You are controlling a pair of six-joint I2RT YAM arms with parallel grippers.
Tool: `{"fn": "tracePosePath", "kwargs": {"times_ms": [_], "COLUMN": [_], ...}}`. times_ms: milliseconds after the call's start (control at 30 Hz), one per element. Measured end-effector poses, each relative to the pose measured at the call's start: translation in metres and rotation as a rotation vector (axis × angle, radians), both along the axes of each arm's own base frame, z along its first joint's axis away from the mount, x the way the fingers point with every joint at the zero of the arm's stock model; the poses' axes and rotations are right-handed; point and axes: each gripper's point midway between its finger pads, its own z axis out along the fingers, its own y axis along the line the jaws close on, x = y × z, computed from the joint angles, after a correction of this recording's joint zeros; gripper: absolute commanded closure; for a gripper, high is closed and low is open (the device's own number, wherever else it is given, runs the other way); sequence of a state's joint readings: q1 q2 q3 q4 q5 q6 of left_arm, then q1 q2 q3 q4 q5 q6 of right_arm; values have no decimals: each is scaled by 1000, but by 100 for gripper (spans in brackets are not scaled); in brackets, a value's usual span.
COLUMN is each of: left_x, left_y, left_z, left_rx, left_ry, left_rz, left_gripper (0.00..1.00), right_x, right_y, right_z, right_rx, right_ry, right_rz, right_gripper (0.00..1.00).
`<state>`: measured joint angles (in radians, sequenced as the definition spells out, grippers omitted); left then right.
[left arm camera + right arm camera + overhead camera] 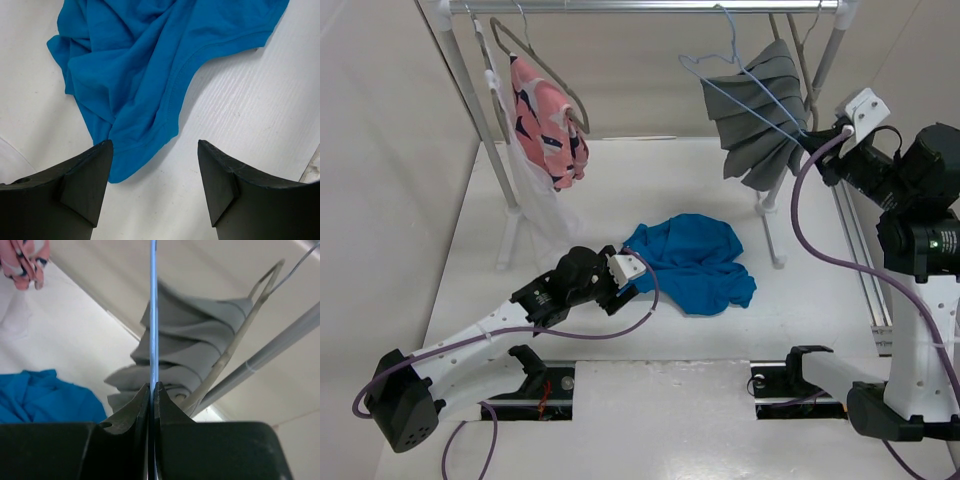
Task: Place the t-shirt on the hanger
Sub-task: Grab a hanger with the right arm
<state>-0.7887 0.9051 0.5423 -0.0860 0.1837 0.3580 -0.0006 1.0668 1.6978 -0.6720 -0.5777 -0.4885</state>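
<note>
The t-shirt lies crumpled in a loose heap on the white table, in front of the clothes rack and roughly between its two legs. Nothing holds it.

The hanger hangs by its hook from the rack's top bar, toward the bar's right end. Its thin light-blue wire crosses in front of the pleated grey garment, which hangs at the same end of the rack on a thicker grey-brown hanger. A pink garment with dark marks hangs near the rack's left end.

The right arm reaches up to the right end of the rack. The right jaws are pressed together on the hanger's wire: in the right wrist view the blue wire runs straight up out of the narrow slit between the two dark fingers, with no gap showing on either side.

The left arm stretches low across the table in front of the rack, ending at the t-shirt's left edge. The left jaws stand well apart with nothing held between them. In the left wrist view a hemmed corner of the t-shirt reaches down to just beside one finger; whether cloth and finger touch cannot be told.
</note>
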Motion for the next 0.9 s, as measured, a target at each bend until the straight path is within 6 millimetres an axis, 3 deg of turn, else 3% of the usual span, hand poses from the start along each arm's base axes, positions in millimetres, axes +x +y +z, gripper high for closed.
{"fn": "tracePosePath", "kwargs": {"times_ms": [200,333,467,533,600,700,800,900], "left_x": [0,-3,-11,-12,-11,-5,4,15], "left_y": [0,-2,-7,-10,-15,-21,-32,-42], "left_z": [0,2,29,57,91,133,171,191], "left_rx": [0,-9,-78,-155,-249,-347,-414,-450], "left_ry": [0,2,-81,-164,-263,-357,-411,-439], "left_rz": [0,-21,-101,-124,-138,-134,-132,-127], "left_gripper": [36,39,29,19,17,16,12,9], "right_x": [0,3,10,11,8,-5,-24,-41], "right_y": [14,23,32,36,39,45,55,64], "right_z": [20,8,-36,-67,-100,-142,-172,-192], "right_rx": [38,45,39,32,28,14,-17,-50], "right_ry": [-73,-58,30,96,168,253,301,327], "right_rz": [70,119,184,211,240,286,351,408], "right_gripper": [100,100,100,100,100,100,100,100]}}
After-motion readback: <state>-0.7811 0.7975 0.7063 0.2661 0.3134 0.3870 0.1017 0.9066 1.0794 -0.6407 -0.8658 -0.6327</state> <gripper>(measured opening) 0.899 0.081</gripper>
